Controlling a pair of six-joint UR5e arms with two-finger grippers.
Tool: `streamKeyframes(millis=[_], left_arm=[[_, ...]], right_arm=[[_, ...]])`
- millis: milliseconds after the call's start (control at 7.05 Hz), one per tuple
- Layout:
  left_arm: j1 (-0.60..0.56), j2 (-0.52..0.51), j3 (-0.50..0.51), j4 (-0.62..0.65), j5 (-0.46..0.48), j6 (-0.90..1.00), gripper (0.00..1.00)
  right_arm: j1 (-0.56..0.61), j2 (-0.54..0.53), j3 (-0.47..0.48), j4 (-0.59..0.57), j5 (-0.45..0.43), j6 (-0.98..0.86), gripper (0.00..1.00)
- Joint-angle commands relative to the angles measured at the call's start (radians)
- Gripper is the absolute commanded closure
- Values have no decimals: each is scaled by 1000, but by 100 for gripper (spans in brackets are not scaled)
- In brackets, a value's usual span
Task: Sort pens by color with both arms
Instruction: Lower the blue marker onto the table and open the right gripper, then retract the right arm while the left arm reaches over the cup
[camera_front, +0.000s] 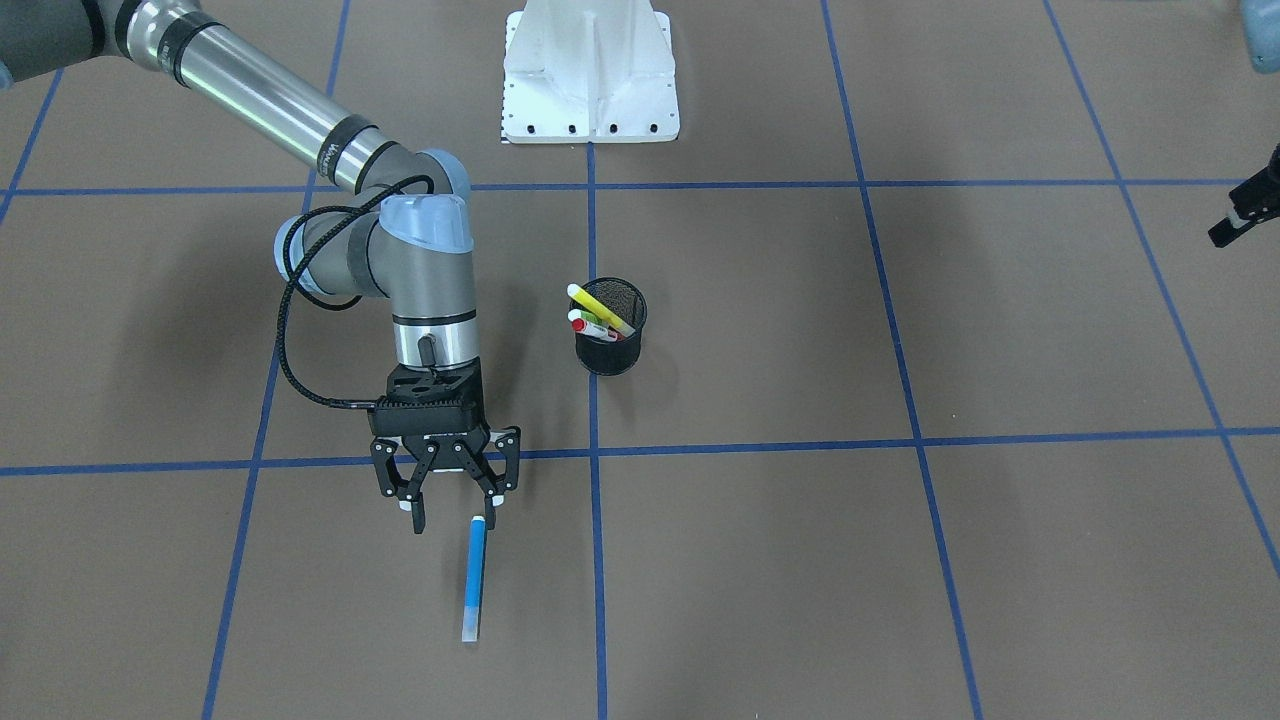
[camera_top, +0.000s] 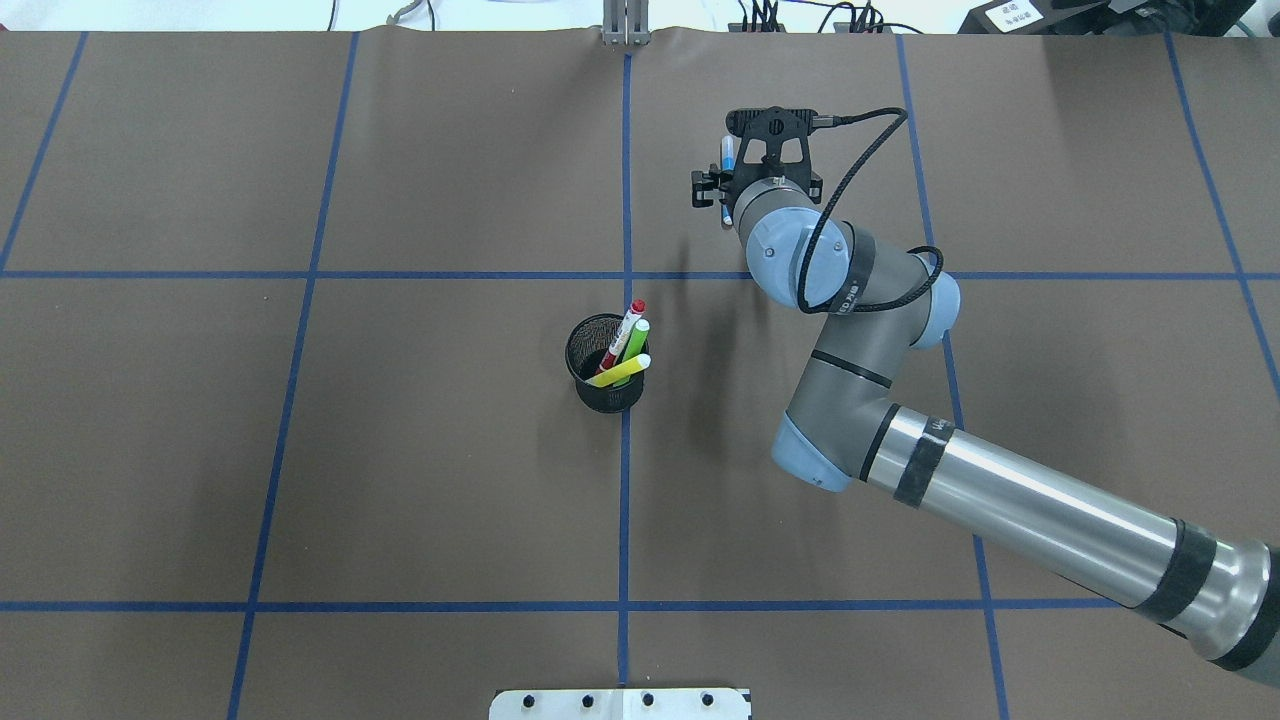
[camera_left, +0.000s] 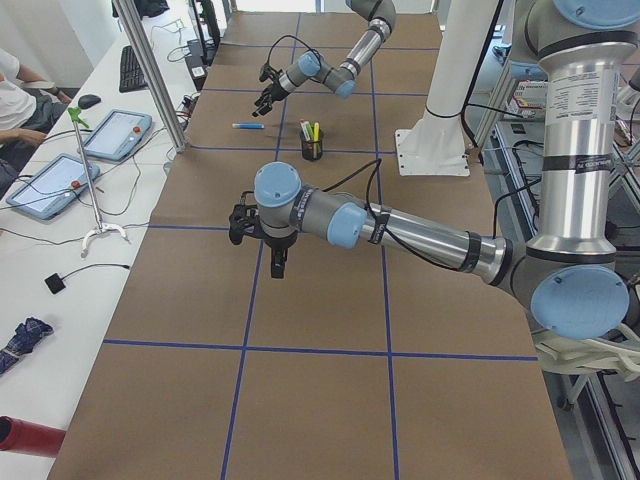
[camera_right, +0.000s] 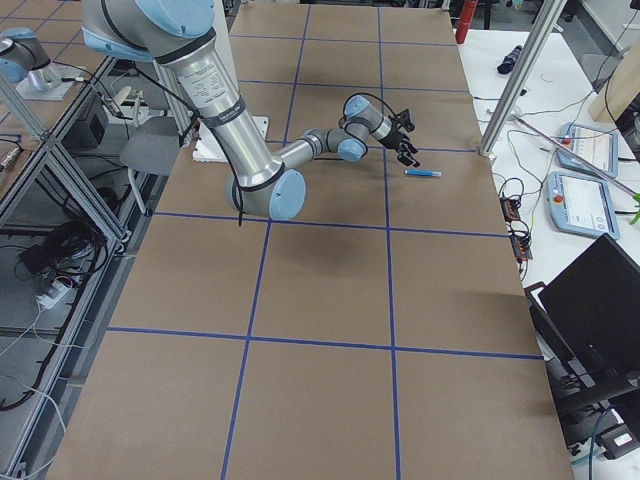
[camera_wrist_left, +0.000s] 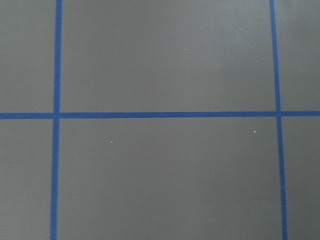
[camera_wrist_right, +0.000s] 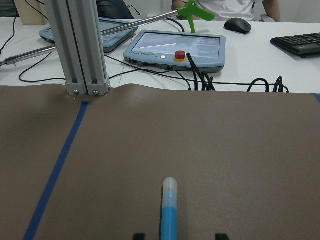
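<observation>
A blue pen (camera_front: 475, 580) lies flat on the brown table, and the right wrist view shows the blue pen (camera_wrist_right: 169, 212) between the two fingertips. My right gripper (camera_front: 455, 518) stands open just above the pen's near end, holding nothing. A black mesh cup (camera_front: 610, 345) near the table's middle holds the yellow pen (camera_front: 600, 310), the red-capped white pen (camera_front: 592, 328) and the green pen (camera_top: 635, 340). My left gripper (camera_left: 265, 235) hovers over bare table far from the cup. Only its edge (camera_front: 1243, 212) shows in the front view, so I cannot tell its state.
Blue tape lines divide the table into squares. The white mounting base (camera_front: 590, 80) stands behind the cup. An aluminium post (camera_wrist_right: 82, 45) rises at the table's far edge, with tablets, cables and a seated person on the white bench beyond.
</observation>
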Motion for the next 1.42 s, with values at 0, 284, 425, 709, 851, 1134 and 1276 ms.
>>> streamKeyframes(millis=[0, 284, 425, 709, 851, 1134, 1276], left_arm=[[130, -99, -22, 5, 40, -283, 0], [296, -230, -37, 11, 102, -595, 0], [406, -333, -33, 82, 162, -716, 1], [548, -596, -1, 350, 280, -831, 1], [606, -684, 80, 362, 316, -909, 1], [637, -1019, 473, 368, 344, -1035, 1], [663, -1105, 581, 367, 345, -1044, 1]], right_arm=[[16, -144, 200, -7, 115, -6, 2], [105, -333, 356, -9, 280, -8, 2], [188, -390, 388, -7, 405, -41, 2], [374, -505, 413, -10, 707, -159, 2], [489, -548, 401, -13, 897, -163, 2], [655, -600, 393, -15, 1147, -247, 2], [712, -608, 388, -65, 1230, -291, 2]])
